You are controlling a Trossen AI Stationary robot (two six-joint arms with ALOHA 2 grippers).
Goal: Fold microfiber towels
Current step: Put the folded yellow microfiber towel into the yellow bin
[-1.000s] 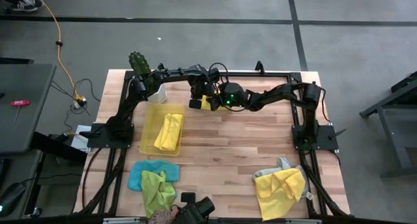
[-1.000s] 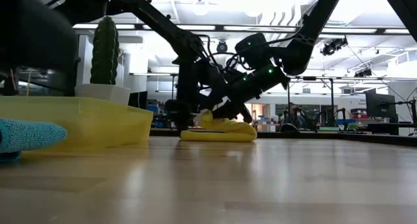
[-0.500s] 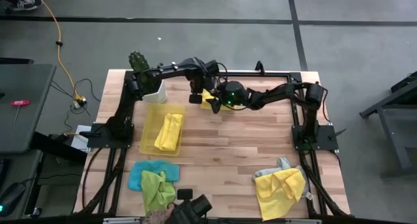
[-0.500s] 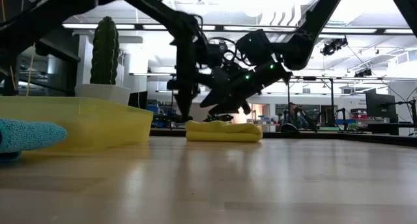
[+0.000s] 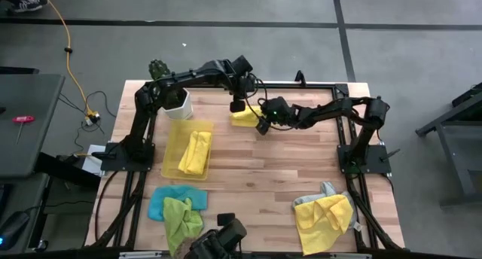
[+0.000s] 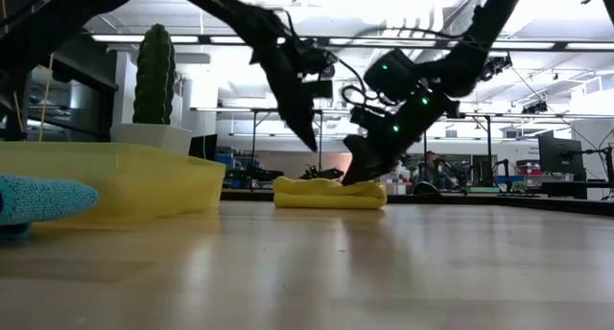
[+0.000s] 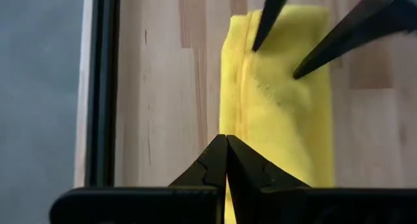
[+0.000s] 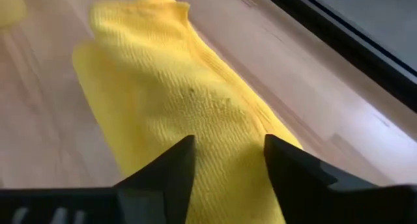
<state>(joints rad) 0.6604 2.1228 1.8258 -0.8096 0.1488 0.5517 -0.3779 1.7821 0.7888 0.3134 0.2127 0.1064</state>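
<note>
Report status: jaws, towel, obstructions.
Left gripper shut, above the folded towel. Right gripper open over the same towel. Nothing blocking it.

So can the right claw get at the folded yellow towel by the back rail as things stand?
Probably yes: the right claw is open right over the folded yellow towel, nothing between; the shut left claw hangs clear above.

The left tool (image 6: 309,138) has been lifted off the folded yellow towel (image 6: 329,193) and is held closed above it. The right tool (image 6: 357,172) has been moved to the towel's other end, with its fingers apart. The towel has been laid flat on the worktop (image 5: 271,165).
</note>
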